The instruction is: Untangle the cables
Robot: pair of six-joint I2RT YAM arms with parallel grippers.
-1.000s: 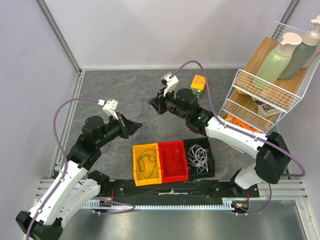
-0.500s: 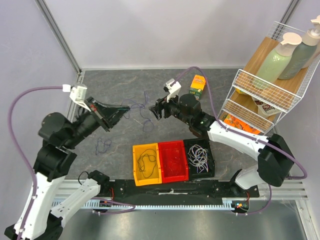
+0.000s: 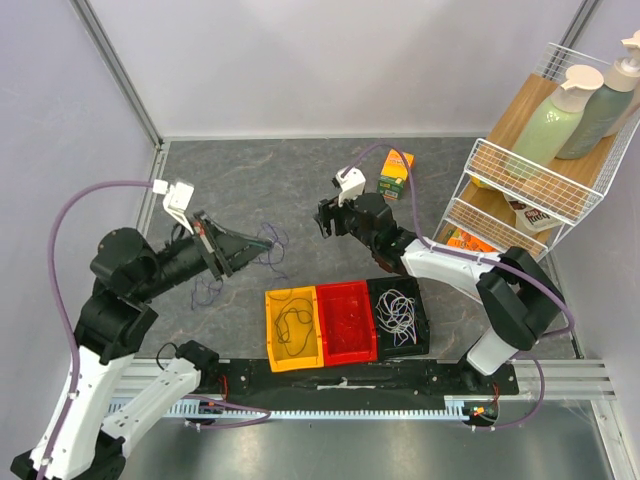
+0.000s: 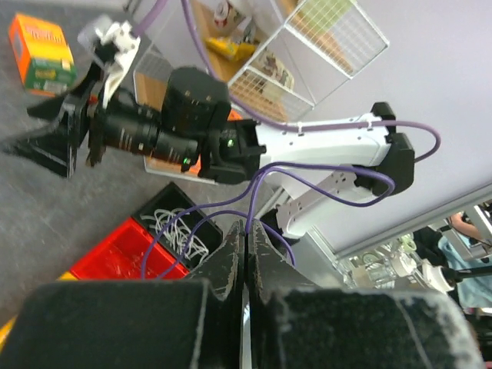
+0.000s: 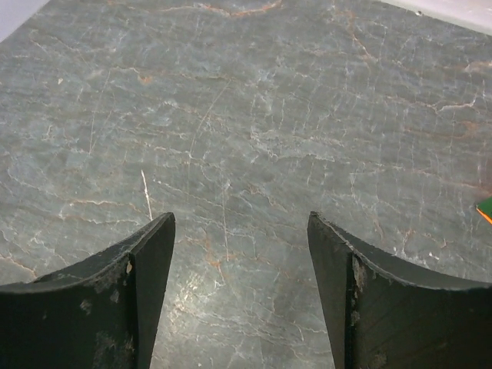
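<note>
Because the cables are thin, light and limp, they have no stiffness of their own and will sag, loop and snag on each other when lifted.

**Location of the cables**
- Purple cable (image 3: 278, 250): one part is pinched in the left gripper (image 3: 255, 244), which is raised over the left middle of the table (image 3: 250, 185). The rest trails down, with slack loops lying on the table beside the left arm.
- Black cable (image 3: 292, 322): coiled in the yellow bin (image 3: 268, 330) at the near edge.
- White cable (image 3: 397, 312): coiled in the black bin (image 3: 425, 335), to the right.
- Red bin (image 3: 347, 345), between them: it looks empty.

**Gripper state**
- Left: fingers pressed together on the purple cable.
- Right gripper (image 5: 238, 223): fingers well apart, with only bare table between them. It holds nothing.

**Handling judgement**
- The smooth sheath is likely to slip through a loose pinch, so clamp fully.
- Take hold on a single free strand just beside a crossing, not on a bunch of loops.
- Pull slowly, because a sharp tug is likely to tighten a knot rather than free it.
- A second hold near the left gripper's pinch would let the two arms draw the strand apart.
</note>
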